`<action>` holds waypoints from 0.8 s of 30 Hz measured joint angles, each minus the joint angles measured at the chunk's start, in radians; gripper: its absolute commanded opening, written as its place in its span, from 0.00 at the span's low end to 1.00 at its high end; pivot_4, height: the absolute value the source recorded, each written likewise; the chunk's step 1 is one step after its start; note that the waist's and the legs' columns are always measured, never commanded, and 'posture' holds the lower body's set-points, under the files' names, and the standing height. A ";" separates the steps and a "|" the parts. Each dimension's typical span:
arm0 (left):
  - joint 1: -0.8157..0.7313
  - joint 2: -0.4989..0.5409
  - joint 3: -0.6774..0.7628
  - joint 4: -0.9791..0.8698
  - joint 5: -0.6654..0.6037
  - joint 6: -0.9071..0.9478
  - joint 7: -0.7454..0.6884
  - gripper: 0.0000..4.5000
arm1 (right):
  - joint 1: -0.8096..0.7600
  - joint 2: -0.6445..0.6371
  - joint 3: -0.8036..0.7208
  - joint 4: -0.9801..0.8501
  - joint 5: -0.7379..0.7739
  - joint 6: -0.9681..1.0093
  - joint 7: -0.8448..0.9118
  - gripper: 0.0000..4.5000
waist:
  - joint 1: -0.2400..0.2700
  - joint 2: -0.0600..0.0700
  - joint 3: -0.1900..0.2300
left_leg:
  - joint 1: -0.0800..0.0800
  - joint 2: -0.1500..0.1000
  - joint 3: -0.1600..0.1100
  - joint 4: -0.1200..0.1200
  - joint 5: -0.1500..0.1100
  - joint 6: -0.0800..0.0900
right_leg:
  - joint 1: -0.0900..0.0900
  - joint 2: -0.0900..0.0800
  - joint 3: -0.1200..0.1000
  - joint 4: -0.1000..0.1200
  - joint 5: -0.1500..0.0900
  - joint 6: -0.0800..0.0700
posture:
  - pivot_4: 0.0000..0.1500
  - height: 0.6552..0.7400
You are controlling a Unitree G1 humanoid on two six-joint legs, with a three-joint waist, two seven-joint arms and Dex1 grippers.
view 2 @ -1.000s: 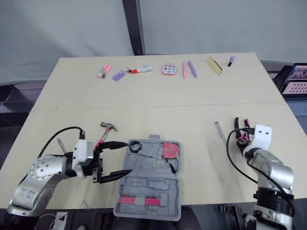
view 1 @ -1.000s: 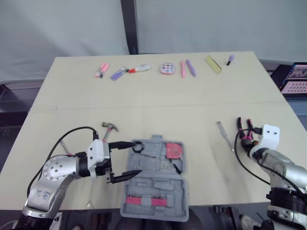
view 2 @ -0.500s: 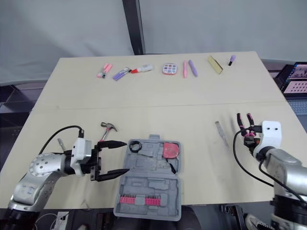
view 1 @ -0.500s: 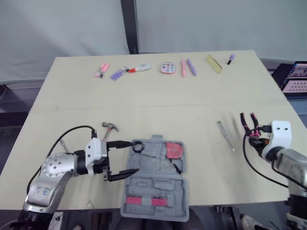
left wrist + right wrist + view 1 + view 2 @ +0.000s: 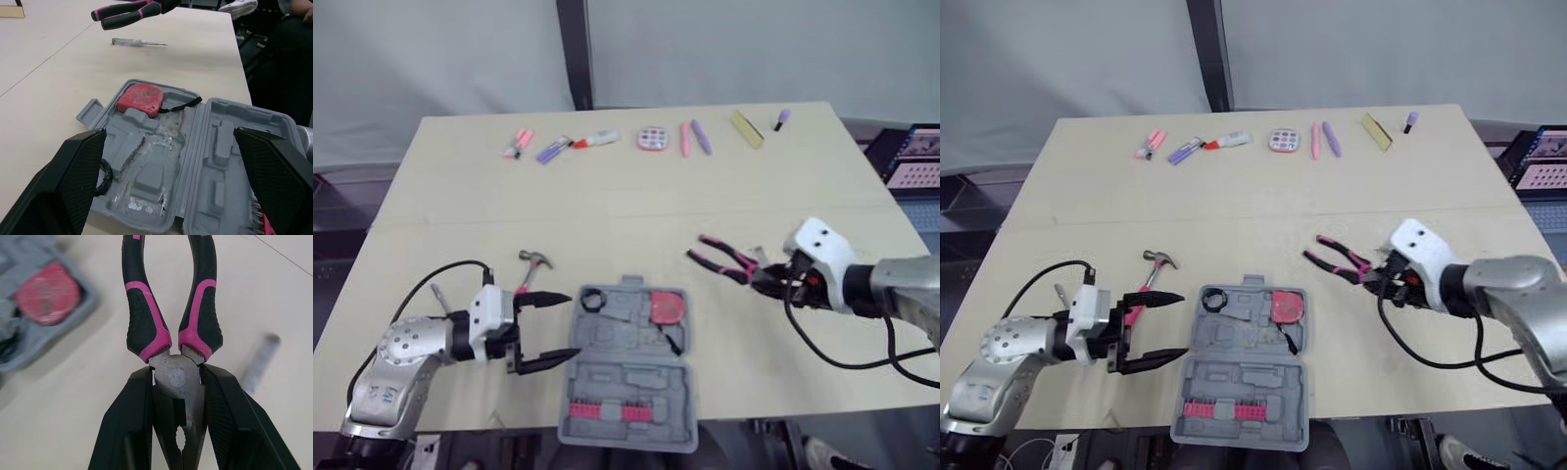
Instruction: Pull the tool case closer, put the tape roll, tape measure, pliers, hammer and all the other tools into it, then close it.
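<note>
The right gripper is pinching a pair of pliers by the grey metal head, one black finger pressed against each side of the pivot. The pliers appear to be held above the table, near the right far corner of the open tool case, with the handles pointing towards the robot's left. The step in hand looks like carrying them to the case. To do it well, the arm should travel on over the grey tray, turn the handles to line up with a free moulded recess, descend low, and only then let go, so the tool drops flat rather than bouncing. It should stay clear of the red tape measure and its black strap, already in the far right pocket, and of the black tape roll at the far left corner. Which recess is shaped for pliers cannot be told. The left gripper is spread wide just beside the case's left edge, holding nothing; it could steady the case. The pliers have black handles with bright pink bands, slightly splayed, and a dull steel nose. A hammer lies on the table near the left arm.
</note>
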 measured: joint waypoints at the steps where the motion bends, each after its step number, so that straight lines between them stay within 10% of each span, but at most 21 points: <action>1: 0.013 0.001 0.010 0.000 0.000 -0.003 0.001 1.00 | -0.034 -0.001 0.048 -0.003 -0.001 0.012 0.020 0.21 | 0.000 -0.001 0.001 | 0.000 0.000 0.000 0.000 0.000 0.000 | 0.000 0.000 0.000 0.000 0.000 0.000 | 1.00 1.00; 24: 0.175 0.016 0.141 0.046 0.014 -0.049 0.025 1.00 | -0.515 0.232 0.644 -0.021 -0.076 0.200 0.085 0.21 | -0.003 -0.004 0.002 | -0.002 -0.002 -0.001 0.001 0.000 0.000 | -0.009 -0.003 0.000 0.006 0.000 0.000 | 1.00 1.00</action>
